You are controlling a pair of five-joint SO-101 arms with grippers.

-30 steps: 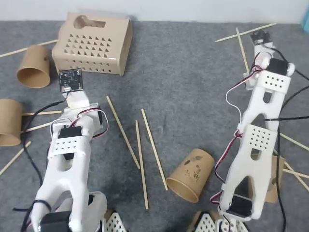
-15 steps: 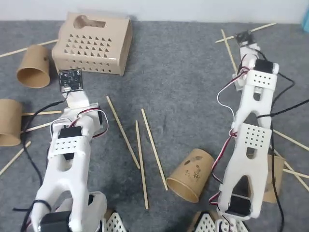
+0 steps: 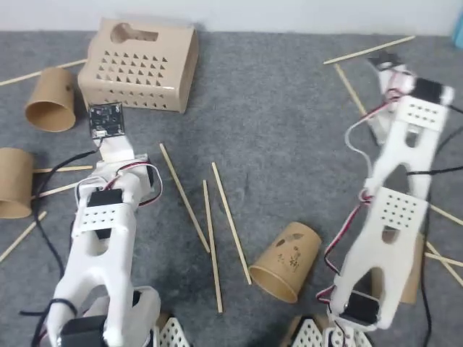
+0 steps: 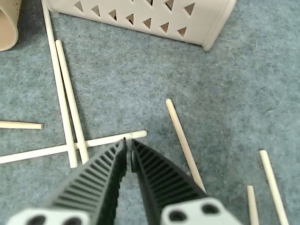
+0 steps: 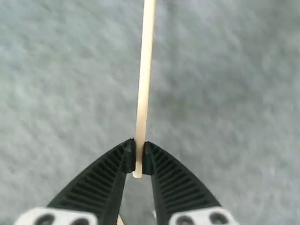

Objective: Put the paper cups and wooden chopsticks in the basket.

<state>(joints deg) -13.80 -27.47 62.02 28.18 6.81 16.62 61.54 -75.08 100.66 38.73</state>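
Right arm (image 3: 394, 210) stretched long toward far right side of table, right gripper (image 5: 139, 159) clamped on the end of one wooden chopstick (image 5: 144, 70), stick pointing straight ahead over grey mat (image 3: 289, 108). Left arm (image 3: 101, 238) pulled in shorter, aimed at basket (image 3: 137, 65); left gripper (image 4: 127, 143) pinched together on nothing, tips just above crossed chopsticks (image 4: 71, 103) lying on mat, near basket wall. Basket at far left, perforated wall and handle hole facing up, opening not seen, contents cannot tell. Four paper cups, all on their sides on mat, outside basket: one (image 3: 51, 99) just left of basket, mouth open, empty; one (image 3: 14, 182) at left edge; one (image 3: 286, 262) between the arms, mouth toward near edge; one (image 3: 412, 288) mostly hidden behind right arm. Loose chopsticks (image 3: 210, 224) on mat between arms.
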